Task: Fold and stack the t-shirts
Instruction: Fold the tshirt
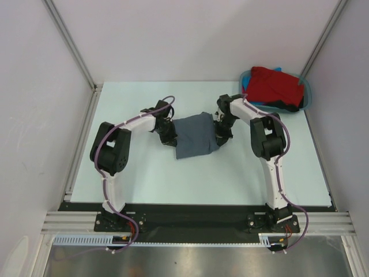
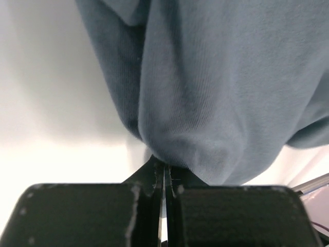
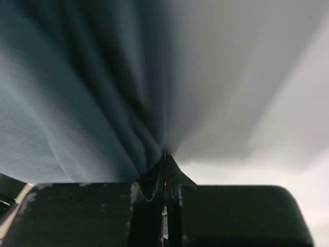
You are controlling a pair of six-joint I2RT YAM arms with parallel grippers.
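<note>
1. Progress: early, as I judge it. One grey t-shirt (image 1: 193,135) is out on the table (image 1: 150,179), mid-table between the 2 arms, already a compact, roughly rectangular shape, so prob. partly folded. No finished stack shows anywhere.
2. Left gripper (image 1: 168,137): jaws pressed together, clamped on the grey t-shirt's left edge. Wrist view shows cloth bunching out right from the fingertips.
3. Right gripper (image 1: 221,134): jaws together too, pinching the shirt's right edge. Its wrist view shows folds of cloth fanning out from the pinch.
4. Can't tell whether the cloth is lifted or lying flat; the top view gives no clear shadow under it.
5. Red t-shirt (image 1: 274,85): crumpled in the teal tub (image 1: 305,92) at the far right corner, well apart from both grippers, unfolded.
6. Blue cloth (image 1: 277,69) peeks out behind the red one, and black cloth (image 1: 282,107) shows at its near edge, both inside the tub.
7. Left to do, by my reading: finish the grey fold, set it down as the stack base, then pull, fold and stack each tub item.
8. Count:
   - arms 2, grippers 2
   - tub 1
   - shirts out on the table 1 (grey)
   - in the tub: 1 red for sure, plus blue and black bits. Whether those are 1 shirt each or more, can't tell, as they're mostly buried.
</note>
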